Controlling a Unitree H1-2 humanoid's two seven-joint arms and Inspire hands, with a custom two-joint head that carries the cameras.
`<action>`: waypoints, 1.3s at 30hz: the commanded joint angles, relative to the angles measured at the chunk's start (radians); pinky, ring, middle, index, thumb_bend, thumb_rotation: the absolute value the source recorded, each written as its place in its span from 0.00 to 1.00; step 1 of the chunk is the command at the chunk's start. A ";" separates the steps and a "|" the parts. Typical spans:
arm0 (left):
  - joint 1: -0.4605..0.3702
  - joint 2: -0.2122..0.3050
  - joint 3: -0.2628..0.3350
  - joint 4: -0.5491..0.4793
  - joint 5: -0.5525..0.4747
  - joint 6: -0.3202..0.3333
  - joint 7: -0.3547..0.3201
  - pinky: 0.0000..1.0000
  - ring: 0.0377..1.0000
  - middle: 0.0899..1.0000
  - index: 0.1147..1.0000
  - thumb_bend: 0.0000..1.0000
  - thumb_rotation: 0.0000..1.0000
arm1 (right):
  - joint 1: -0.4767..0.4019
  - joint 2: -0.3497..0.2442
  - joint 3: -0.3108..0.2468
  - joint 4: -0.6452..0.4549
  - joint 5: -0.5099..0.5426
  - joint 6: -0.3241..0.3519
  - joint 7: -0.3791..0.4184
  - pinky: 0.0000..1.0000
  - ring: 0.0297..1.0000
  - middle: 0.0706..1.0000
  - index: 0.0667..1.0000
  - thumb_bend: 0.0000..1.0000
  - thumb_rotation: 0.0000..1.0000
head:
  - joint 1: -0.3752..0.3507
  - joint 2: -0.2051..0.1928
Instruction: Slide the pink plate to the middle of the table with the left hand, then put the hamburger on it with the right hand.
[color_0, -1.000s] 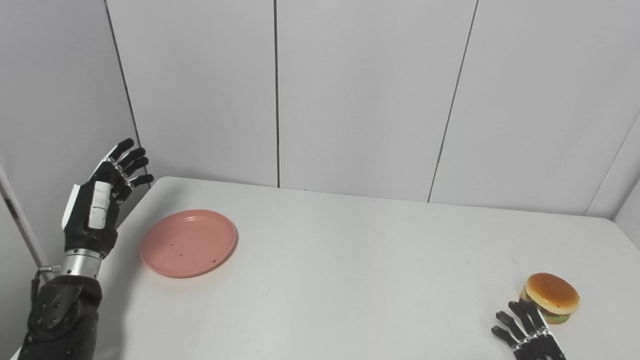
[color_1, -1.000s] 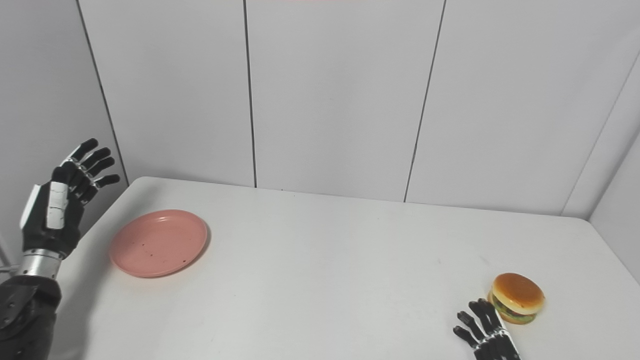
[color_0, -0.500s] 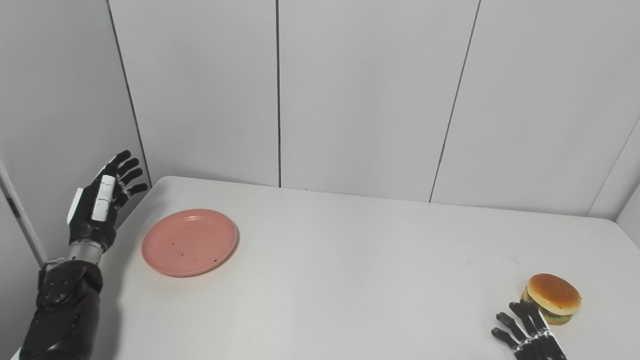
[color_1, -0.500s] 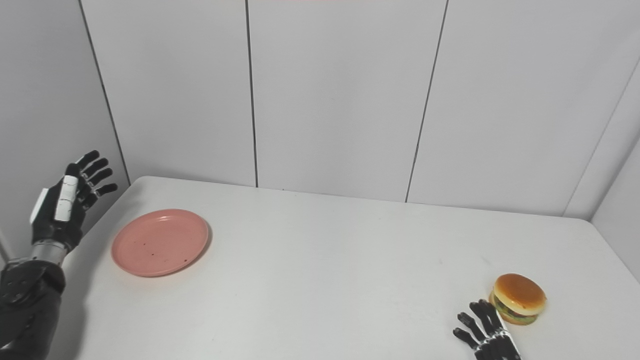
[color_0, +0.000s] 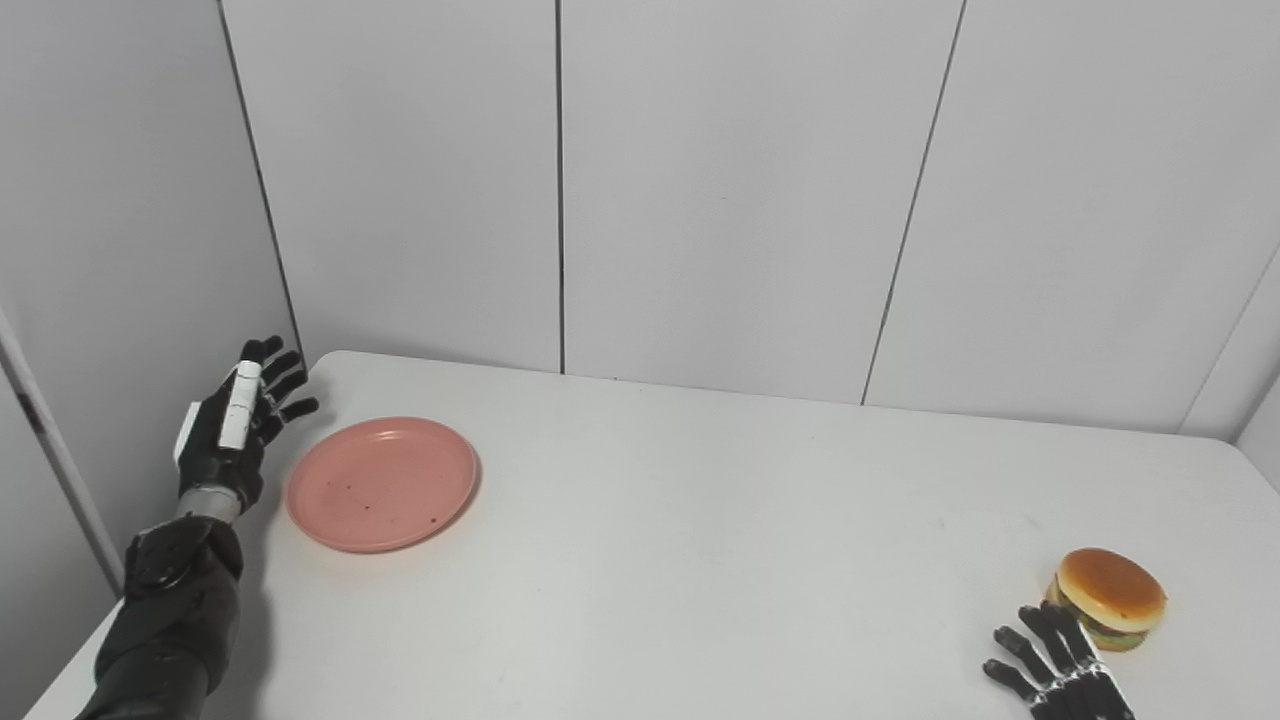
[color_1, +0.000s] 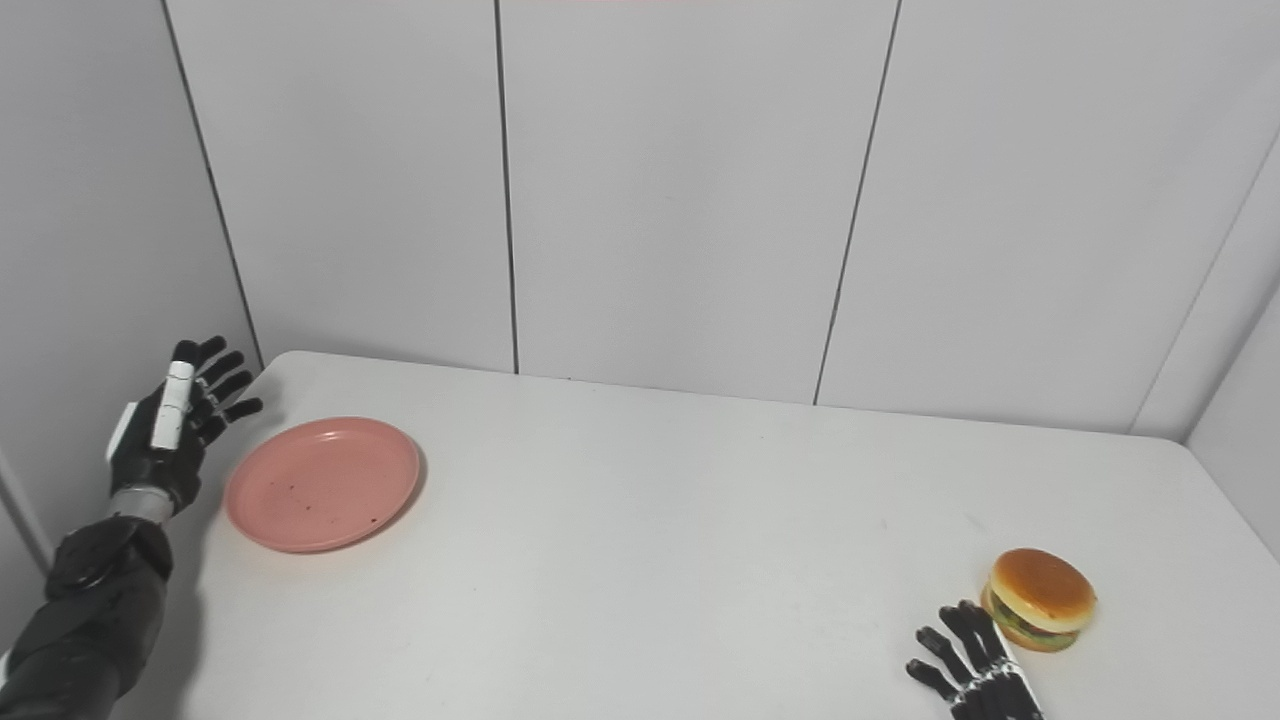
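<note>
The left hand (color_0: 232, 435) stands edge-on just left of the pink plate (color_0: 381, 484), fingers apart — placed to push it toward the middle. The right hand (color_0: 1055, 670), fingers spread, waits beside the hamburger (color_0: 1109, 597) at the table (color_0: 700, 560)'s right.

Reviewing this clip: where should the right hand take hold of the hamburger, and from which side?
Probably around the bun's rounded sides, coming from above. The hamburger sits upright and alone on the table, bun domed on top, and the open right hand lies just beside it on its near-left.
</note>
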 joint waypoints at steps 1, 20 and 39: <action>-0.091 0.062 0.000 0.011 0.010 -0.074 -0.018 0.72 0.83 0.81 0.80 0.93 0.78 | -0.016 -0.027 -0.013 0.161 -0.032 0.139 -0.061 0.82 0.89 0.94 0.94 0.93 0.91 | 0.001 0.002; -0.080 0.050 -0.028 0.118 0.054 -0.070 0.002 0.74 0.84 0.81 0.80 0.99 0.75 | 0.007 -0.024 -0.008 0.102 -0.024 0.173 -0.071 0.82 0.89 0.94 0.93 0.92 0.90 | -0.014 0.024; -0.051 -0.018 -0.101 0.092 0.078 -0.078 -0.028 0.77 0.87 0.84 0.84 0.99 0.79 | 0.020 -0.020 0.004 0.057 -0.036 0.194 -0.099 0.81 0.89 0.93 0.93 0.92 0.90 | -0.032 0.036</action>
